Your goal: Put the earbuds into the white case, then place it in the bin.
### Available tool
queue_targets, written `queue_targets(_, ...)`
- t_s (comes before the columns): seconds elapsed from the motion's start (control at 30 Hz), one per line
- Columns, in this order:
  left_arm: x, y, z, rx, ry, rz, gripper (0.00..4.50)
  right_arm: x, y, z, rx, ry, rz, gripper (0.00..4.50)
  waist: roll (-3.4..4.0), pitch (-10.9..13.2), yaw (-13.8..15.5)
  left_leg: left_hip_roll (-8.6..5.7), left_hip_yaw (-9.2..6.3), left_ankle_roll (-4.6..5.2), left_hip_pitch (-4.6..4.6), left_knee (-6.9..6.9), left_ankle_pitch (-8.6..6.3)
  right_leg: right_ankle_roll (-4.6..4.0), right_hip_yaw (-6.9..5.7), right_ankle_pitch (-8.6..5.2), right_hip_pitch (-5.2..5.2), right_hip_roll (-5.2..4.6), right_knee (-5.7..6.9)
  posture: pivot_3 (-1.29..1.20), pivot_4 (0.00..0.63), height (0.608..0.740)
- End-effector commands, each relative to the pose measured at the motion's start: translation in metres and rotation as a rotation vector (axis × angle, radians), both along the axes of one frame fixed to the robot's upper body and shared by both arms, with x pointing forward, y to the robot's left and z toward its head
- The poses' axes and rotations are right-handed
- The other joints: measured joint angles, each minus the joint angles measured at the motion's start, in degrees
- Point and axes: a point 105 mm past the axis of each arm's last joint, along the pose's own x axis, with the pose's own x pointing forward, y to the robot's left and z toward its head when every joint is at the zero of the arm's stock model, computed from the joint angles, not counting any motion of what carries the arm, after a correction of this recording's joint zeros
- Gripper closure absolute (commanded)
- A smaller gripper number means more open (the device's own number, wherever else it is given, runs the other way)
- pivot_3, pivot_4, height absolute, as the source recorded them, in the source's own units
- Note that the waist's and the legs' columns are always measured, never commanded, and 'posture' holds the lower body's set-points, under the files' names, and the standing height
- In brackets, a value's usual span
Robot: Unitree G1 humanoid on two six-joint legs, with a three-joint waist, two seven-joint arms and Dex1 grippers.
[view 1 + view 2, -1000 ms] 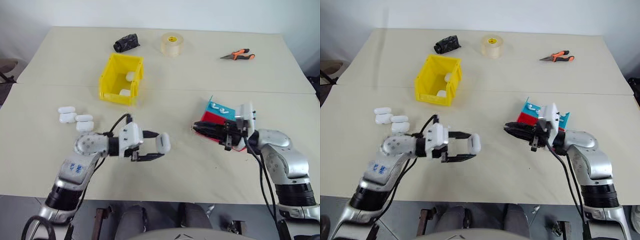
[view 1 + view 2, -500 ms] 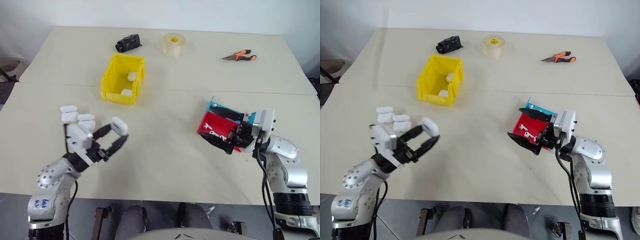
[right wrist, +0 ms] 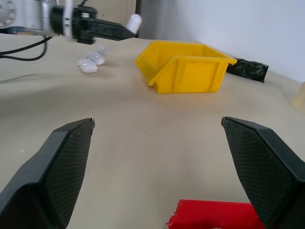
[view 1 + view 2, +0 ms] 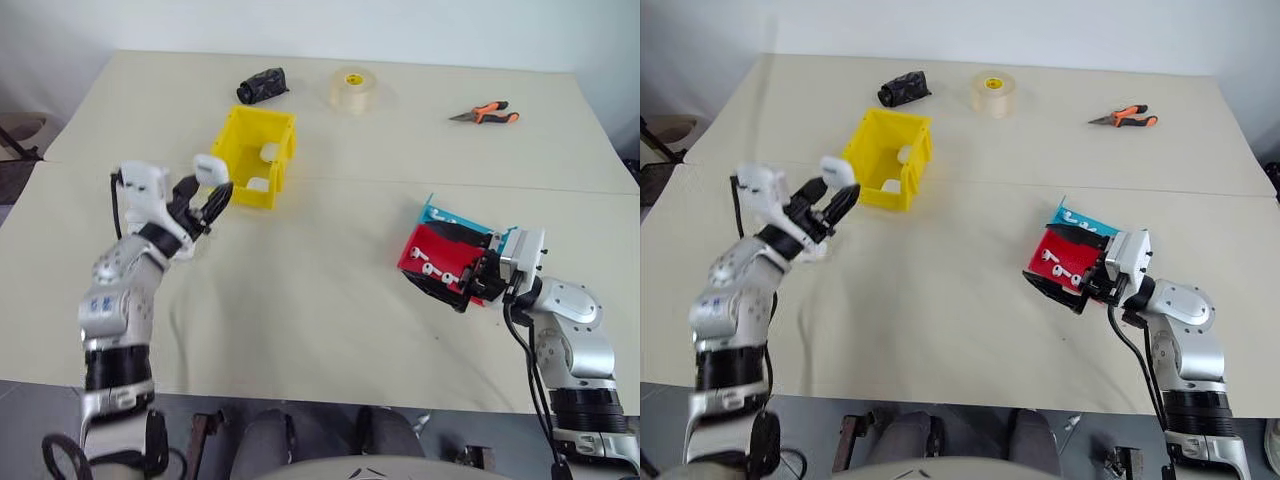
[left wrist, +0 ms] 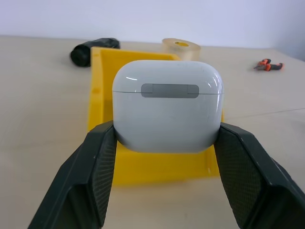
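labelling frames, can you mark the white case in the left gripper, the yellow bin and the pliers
white case (image 5: 167, 107): left wrist view, middle of its front face.
yellow bin (image 4: 240, 188): left eye view, outer front wall.
pliers (image 4: 497, 113): left eye view, orange handles.

White case (image 5: 167, 105): glossy smooth plastic, grey matt hinge strip. Bin (image 5: 157, 162): bright yellow smooth plastic. Left gripper (image 5: 167, 186) fingers (image 5: 90, 181): black, matt, fine cross-hatch texture. Table (image 4: 330, 290): matt beige. Tape roll (image 4: 354, 88): translucent, shiny.
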Motion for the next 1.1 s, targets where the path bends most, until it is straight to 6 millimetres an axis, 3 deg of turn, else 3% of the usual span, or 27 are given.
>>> queue_targets(0.03, 0.021, -0.001, 0.009, 0.038, -0.023, -0.017, 1.78, -0.005, 0.005, 0.01, 0.001, -0.037, 0.011, 0.02, 0.0, 0.0, -0.19, 0.0, 0.01, 0.0, 0.0, -0.01, 0.0, 0.0, -0.01, 0.0, -0.02, 0.01, 0.01, 0.0, 0.15, 0.74)
queue_targets(0.17, 0.039, -0.007, 0.013, 0.066, -0.008, -0.041, 1.78, -0.007, 0.011, 0.011, 0.008, -0.034, 0.014, 0.02, -0.01, 0.01, -0.79, 0.0, 0.03, 0.0, 0.0, -0.05, 0.0, 0.0, -0.03, 0.0, -0.03, 0.01, 0.0, 0.0, 0.15, 0.74)
queue_targets(0.2, 0.041, -0.009, 0.013, 0.073, -0.009, -0.049, 1.04, -0.008, 0.012, 0.011, 0.011, -0.034, 0.012, 0.0, -0.01, 0.01, -1.04, 0.0, 0.03, 0.0, 0.0, -0.05, 0.0, 0.0, -0.04, 0.0, -0.03, 0.01, 0.0, 0.0, 0.15, 0.74)
queue_targets(0.3, 0.043, -0.013, 0.013, 0.101, -0.011, -0.062, 0.17, -0.009, 0.014, 0.01, 0.017, -0.03, 0.007, 0.0, -0.02, 0.01, -1.35, 0.0, 0.02, 0.0, 0.0, -0.07, 0.0, 0.0, -0.04, 0.0, -0.04, 0.01, 0.01, 0.0, 0.15, 0.74)
queue_targets(0.4, 0.039, -0.015, 0.014, 0.109, -0.023, -0.086, 0.02, -0.01, 0.014, 0.009, 0.018, -0.025, 0.002, 0.0, -0.02, 0.01, -1.37, 0.0, 0.01, 0.0, 0.0, -0.07, 0.0, 0.0, -0.04, 0.0, -0.04, 0.01, 0.02, 0.0, 0.15, 0.74)
queue_targets(0.5, 0.018, -0.019, 0.019, 0.141, -0.075, -0.191, 0.02, -0.01, 0.012, 0.008, 0.015, -0.021, -0.007, 0.0, -0.01, 0.01, -1.49, 0.0, 0.01, 0.0, 0.0, -0.05, 0.0, 0.0, -0.02, 0.0, -0.04, 0.01, 0.03, 0.0, 0.15, 0.74)
queue_targets(0.6, -0.017, -0.022, 0.022, 0.204, -0.132, -0.338, 0.02, -0.009, 0.007, 0.007, 0.006, -0.016, -0.018, 0.0, -0.01, 0.01, -1.84, 0.01, 0.0, 0.0, 0.0, -0.06, 0.0, 0.0, -0.01, 0.0, -0.07, 0.01, 0.04, 0.0, 0.15, 0.74)
queue_targets(0.83, -0.09, 0.0, -0.012, 0.477, -0.099, -0.481, 0.02, -0.005, -0.009, -0.005, -0.057, 0.049, -0.001, 0.0, 0.0, 0.01, -2.51, 0.04, -0.01, 0.0, 0.03, -0.09, 0.0, 0.0, 0.06, 0.0, -0.05, 0.0, 0.04, 0.0, 0.15, 0.74)
queue_targets(0.97, -0.108, 0.013, -0.034, 0.574, -0.084, -0.458, 0.02, -0.007, -0.018, -0.014, -0.113, 0.11, 0.045, 0.0, -0.01, 0.01, -1.88, 0.05, 0.0, 0.0, 0.03, -0.08, 0.0, 0.0, 0.08, 0.0, -0.04, -0.01, 0.02, 0.0, 0.15, 0.74)
queue_targets(1.1, -0.108, 0.014, -0.038, 0.578, -0.108, -0.43, 0.02, -0.011, -0.029, -0.02, -0.177, 0.115, 0.061, 0.0, -0.01, 0.01, -1.02, 0.05, 0.04, 0.0, 0.02, -0.03, 0.0, 0.0, 0.1, 0.0, -0.03, -0.01, -0.01, 0.0, 0.15, 0.74)
